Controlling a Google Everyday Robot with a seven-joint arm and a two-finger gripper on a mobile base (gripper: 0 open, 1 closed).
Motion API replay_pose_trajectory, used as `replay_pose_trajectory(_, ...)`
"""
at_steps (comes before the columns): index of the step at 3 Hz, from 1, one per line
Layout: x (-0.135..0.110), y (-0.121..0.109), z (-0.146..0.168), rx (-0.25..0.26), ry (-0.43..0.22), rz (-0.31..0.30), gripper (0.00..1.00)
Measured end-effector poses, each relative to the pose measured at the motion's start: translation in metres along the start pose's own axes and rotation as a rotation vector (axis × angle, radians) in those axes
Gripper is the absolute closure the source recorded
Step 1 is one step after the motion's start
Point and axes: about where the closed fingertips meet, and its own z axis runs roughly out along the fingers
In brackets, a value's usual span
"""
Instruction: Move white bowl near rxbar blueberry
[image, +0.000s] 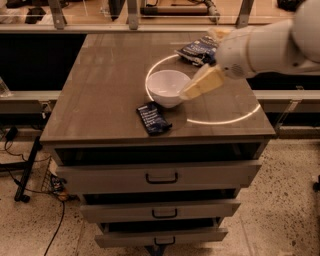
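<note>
Bowl (167, 87) stands upright mid surface (100, 90), just beyond the dark bar (153, 118); hand (186, 94) at its right rim, grip wide open; snack bag (197, 50) farther back

The left half of the cabinet top (95, 95) lies open, so a reach from that side meets nothing until the bowl (169, 86). The bar (153, 119) lies just in front of the bowl, too near for anything to pass between. On the right the gripper (192, 91) hangs close beside the bowl's rim, and its arm (265, 47) fills the air over the right rear corner. The snack bag (197, 50) blocks the far edge behind the bowl. The front right corner stays open.
</note>
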Motion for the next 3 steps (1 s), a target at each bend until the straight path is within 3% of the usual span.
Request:
replay_pose_trajectory(1, 0.012, -0.068, -0.070, 0.229, -0.060, 0.004, 0.00)
replay_pose_trajectory(2, 0.010, -0.058, -0.059, 0.195, -0.054, 0.005, 0.00)
replay_pose_trajectory(3, 0.003, -0.074, -0.057, 0.236, -0.017, -0.115, 0.00)
